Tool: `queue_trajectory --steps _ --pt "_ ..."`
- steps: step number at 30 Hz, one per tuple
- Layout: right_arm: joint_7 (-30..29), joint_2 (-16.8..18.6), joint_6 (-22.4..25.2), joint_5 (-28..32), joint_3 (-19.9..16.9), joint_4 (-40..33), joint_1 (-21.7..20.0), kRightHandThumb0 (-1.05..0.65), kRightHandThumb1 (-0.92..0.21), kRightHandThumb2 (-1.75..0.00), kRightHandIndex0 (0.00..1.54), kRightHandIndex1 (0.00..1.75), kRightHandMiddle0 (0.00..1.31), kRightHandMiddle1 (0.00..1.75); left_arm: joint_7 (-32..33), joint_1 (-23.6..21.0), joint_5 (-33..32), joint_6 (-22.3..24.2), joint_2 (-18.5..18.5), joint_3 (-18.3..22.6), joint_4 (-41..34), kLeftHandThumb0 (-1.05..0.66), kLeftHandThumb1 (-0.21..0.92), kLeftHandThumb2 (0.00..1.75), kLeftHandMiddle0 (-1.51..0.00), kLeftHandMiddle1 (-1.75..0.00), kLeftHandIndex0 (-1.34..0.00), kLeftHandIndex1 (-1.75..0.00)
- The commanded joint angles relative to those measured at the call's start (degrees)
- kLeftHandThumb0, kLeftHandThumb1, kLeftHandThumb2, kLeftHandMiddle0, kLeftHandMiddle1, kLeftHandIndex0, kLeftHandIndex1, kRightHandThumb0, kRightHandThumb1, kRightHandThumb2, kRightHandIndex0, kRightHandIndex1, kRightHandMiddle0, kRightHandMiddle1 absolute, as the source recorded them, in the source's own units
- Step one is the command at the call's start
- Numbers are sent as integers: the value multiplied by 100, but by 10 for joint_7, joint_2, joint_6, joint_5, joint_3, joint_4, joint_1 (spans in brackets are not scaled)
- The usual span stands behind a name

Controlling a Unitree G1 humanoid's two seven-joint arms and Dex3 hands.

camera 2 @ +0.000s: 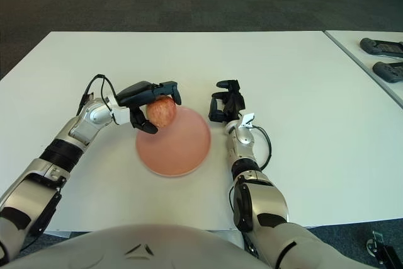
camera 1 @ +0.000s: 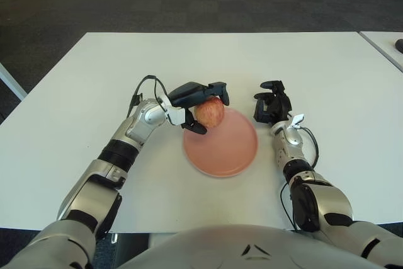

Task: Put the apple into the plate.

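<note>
While you count one apple (camera 1: pixel 210 113) and one pink plate (camera 1: pixel 221 144) on the white table (camera 1: pixel 94 80), note that none of them carries any writing you could read. Your left hand (camera 1: pixel 196 101) pinches the apple between its dark fingers over the plate's far-left rim, and your right hand (camera 1: pixel 272 104) shows just beside the plate's right edge, fingers curled and holding nothing. Bare tabletop lies wide on every side.
</note>
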Motion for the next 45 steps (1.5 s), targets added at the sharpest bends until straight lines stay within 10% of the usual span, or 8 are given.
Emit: queue_trajectory --steps 1,7,14,22,28,45 --pt "-1 3 18 5 -3 14 10 53 -16 -150 73 175 92 175 -3 -19 4 -13 11 0 -1 -44 49 109 -52 -175 -48 -175" --pt "-4 4 16 4 -2 11 11 53 -16 -150 73 175 92 175 -7 -18 2 -33 17 -4 3 -79 73 62 -14 -171 -24 -175" --pt "-5 5 17 2 0 8 12 53 -16 -150 73 175 92 175 -1 -25 32 -63 34 -9 3 -103 91 29 -1 -97 -2 -143" --pt "-26 5 18 -2 -1 9 11 53 -16 -150 73 175 93 175 12 -33 55 -92 40 -11 21 -105 92 32 0 -13 0 -36" --pt "-71 3 18 -19 6 13 10 53 -16 -151 74 175 93 175 38 -40 91 -110 44 -13 27 -105 92 35 0 -1 0 -5" --pt "-104 -1 23 -32 20 25 7 54 -13 -154 76 175 95 175 51 -51 113 -114 48 -18 38 -105 92 23 0 0 0 0"
